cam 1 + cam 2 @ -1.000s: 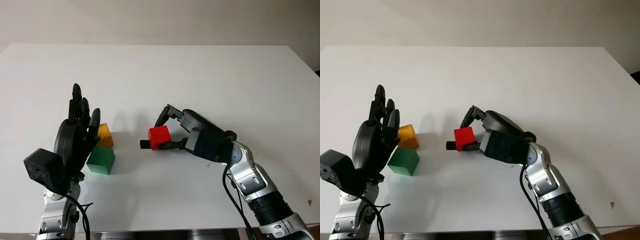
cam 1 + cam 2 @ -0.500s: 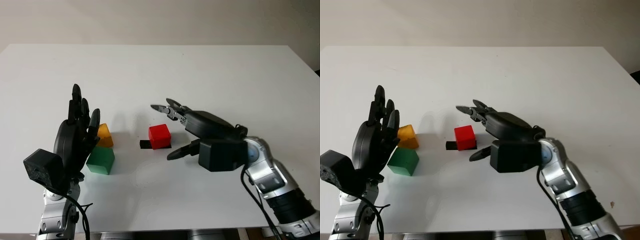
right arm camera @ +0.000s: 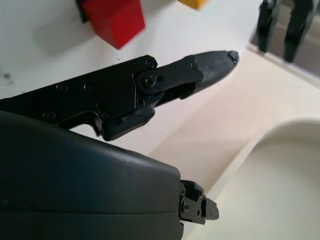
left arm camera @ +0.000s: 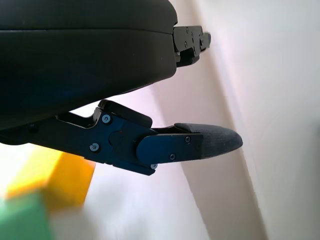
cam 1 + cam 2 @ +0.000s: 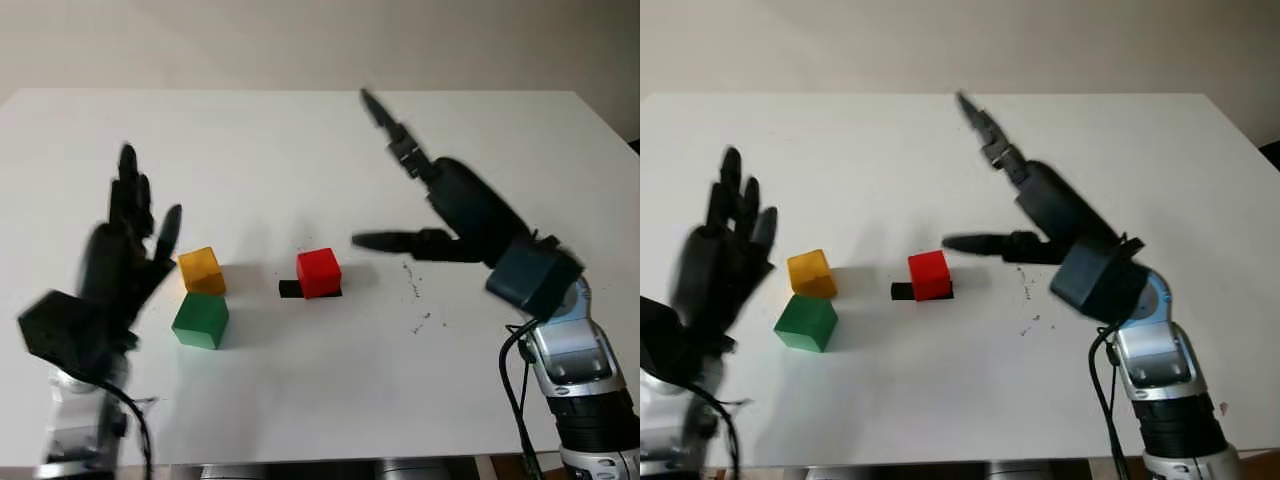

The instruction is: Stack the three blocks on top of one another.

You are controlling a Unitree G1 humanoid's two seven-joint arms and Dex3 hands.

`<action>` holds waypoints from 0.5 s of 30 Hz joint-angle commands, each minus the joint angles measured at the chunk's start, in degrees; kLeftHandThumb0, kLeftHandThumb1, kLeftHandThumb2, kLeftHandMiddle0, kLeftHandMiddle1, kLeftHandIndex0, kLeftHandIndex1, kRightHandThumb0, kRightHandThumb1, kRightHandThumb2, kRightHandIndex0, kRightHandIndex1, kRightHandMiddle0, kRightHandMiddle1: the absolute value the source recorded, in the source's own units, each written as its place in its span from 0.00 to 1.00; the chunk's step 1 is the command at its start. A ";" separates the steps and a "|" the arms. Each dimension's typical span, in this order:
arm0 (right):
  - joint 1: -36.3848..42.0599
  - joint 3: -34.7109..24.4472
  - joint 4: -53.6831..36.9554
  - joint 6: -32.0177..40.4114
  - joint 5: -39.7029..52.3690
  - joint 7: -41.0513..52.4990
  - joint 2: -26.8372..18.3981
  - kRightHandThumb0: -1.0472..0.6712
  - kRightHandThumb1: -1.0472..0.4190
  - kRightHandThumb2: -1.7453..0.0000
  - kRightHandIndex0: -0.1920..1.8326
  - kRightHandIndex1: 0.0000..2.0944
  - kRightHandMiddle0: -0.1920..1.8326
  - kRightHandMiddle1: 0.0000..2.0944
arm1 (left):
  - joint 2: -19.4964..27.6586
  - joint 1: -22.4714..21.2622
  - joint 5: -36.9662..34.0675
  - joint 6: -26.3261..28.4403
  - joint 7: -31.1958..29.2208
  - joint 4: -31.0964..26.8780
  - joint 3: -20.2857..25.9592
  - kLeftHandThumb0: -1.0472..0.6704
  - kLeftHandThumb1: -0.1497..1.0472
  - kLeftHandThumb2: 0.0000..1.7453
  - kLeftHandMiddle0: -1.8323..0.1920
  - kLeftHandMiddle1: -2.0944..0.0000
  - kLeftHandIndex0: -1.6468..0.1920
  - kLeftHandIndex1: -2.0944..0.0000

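Two raised hands, right hand (image 5: 455,205) open, left hand (image 5: 120,265) seemingly open

Three blocks sit on the worktop (image 5: 300,130): one block (image 5: 201,320) nearest and leftmost, a second block (image 5: 201,270) just behind it, a third block (image 5: 318,273) to their right. The left hand (image 5: 125,250) is left of them, the right hand (image 5: 450,200) farther right.

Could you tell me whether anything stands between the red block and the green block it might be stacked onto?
Nothing visible does. Bare table lies between the red block and the green block; the yellow block sits just behind the green one.
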 commanded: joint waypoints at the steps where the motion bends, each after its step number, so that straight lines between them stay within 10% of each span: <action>1: -1.50 -1.14 0.35 1.30 1.88 -0.48 1.17 0.15 0.00 0.85 0.00 0.00 0.03 0.02 | 3.45 -1.92 1.64 -0.43 -0.51 -0.49 1.03 0.20 1.00 0.21 0.90 0.96 0.87 0.95; 11: -2.66 -1.30 4.96 3.32 2.00 -0.89 1.12 0.18 0.00 0.78 0.00 0.00 0.03 0.02 | 26.73 -8.89 11.05 6.97 -15.90 0.11 -1.58 0.20 0.90 0.02 0.94 0.99 0.79 0.98; 15: -2.70 -1.16 5.61 2.59 1.71 -1.27 1.14 0.19 0.00 0.77 0.00 0.00 0.03 0.02 | 32.33 -12.30 21.39 -1.87 -13.98 3.68 -6.15 0.24 0.83 0.02 0.96 0.98 0.79 0.97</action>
